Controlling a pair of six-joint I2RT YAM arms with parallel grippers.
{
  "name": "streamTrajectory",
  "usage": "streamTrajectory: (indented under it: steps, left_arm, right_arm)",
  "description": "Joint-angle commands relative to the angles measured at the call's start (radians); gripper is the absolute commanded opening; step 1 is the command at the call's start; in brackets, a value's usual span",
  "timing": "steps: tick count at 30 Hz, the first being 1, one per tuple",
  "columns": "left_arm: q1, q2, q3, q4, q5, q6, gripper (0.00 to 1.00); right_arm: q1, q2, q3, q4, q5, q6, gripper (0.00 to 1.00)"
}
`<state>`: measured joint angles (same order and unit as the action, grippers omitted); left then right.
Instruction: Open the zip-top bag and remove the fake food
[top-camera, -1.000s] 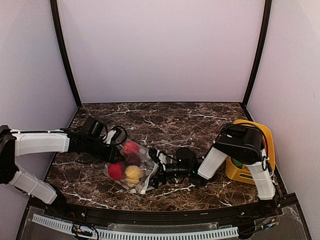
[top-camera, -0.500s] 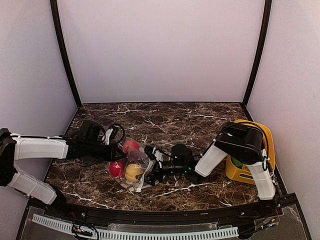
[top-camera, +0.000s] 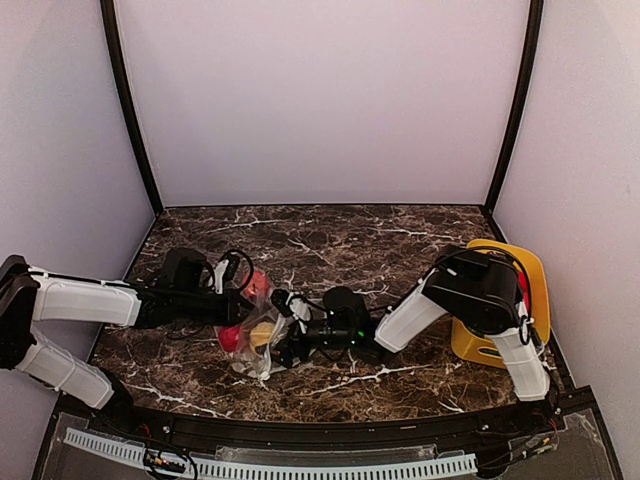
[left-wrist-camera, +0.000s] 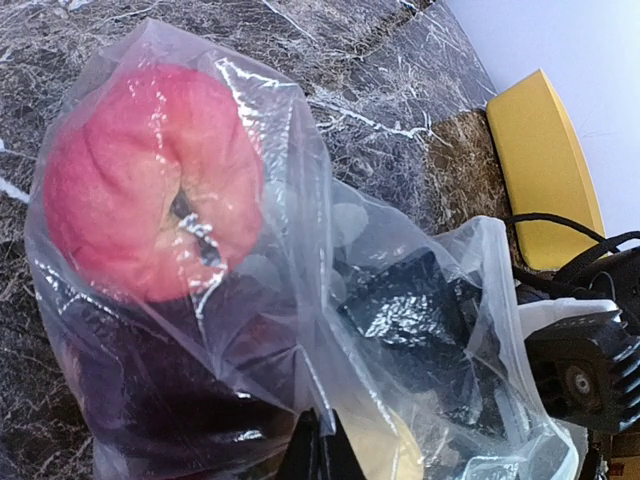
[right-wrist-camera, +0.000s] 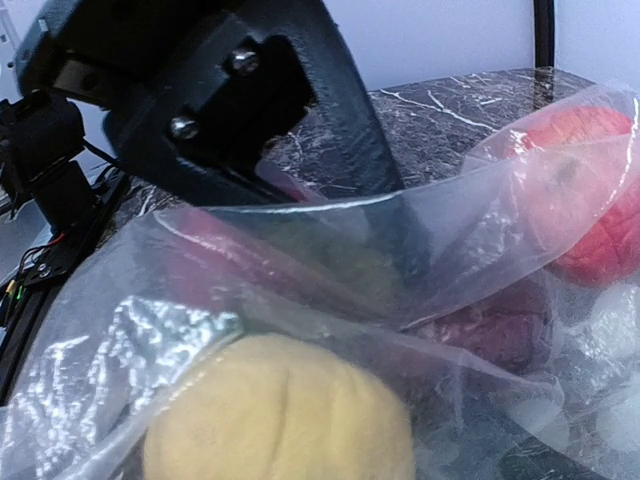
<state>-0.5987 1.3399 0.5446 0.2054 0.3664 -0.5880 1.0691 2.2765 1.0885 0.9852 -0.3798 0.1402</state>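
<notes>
The zip-top bag (top-camera: 256, 352) lies bunched between my two grippers on the marble table. My left gripper (top-camera: 238, 308) is shut on a fold of its clear film (left-wrist-camera: 322, 400). The fake food is inside: two red fruits (left-wrist-camera: 150, 180), a dark maroon one (left-wrist-camera: 150, 390) and a yellow one (right-wrist-camera: 280, 415). My right gripper (top-camera: 281, 332) stands open at the bag's mouth. Its upper finger (right-wrist-camera: 260, 110) lies under the film, with the yellow fruit just below it. The lower finger is hidden by the bag.
A yellow bin (top-camera: 537, 272) stands at the table's right edge, behind the right arm's base. Dark marble tabletop (top-camera: 330, 240) stretches behind the bag. Cables loop around the left wrist (top-camera: 232, 265).
My left gripper has closed on the bag's film, bunching the bag. My right gripper has slid left into the bag's mouth.
</notes>
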Motion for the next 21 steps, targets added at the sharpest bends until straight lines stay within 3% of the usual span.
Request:
streamTrajectory:
  steps: [1, 14, 21]
  left_arm:
    - [-0.019, 0.003, -0.013, 0.036, 0.038, -0.017, 0.01]
    - [0.023, -0.025, 0.025, -0.072, -0.116, 0.026, 0.01]
    - [0.045, -0.021, 0.032, -0.086, -0.147, 0.036, 0.01]
  right_arm:
    - [0.001, 0.036, 0.062, -0.058, 0.035, -0.025, 0.95]
    - [-0.013, -0.176, -0.161, -0.043, 0.037, -0.041, 0.64]
    - [-0.03, -0.239, -0.226, -0.073, 0.044, -0.034, 0.57]
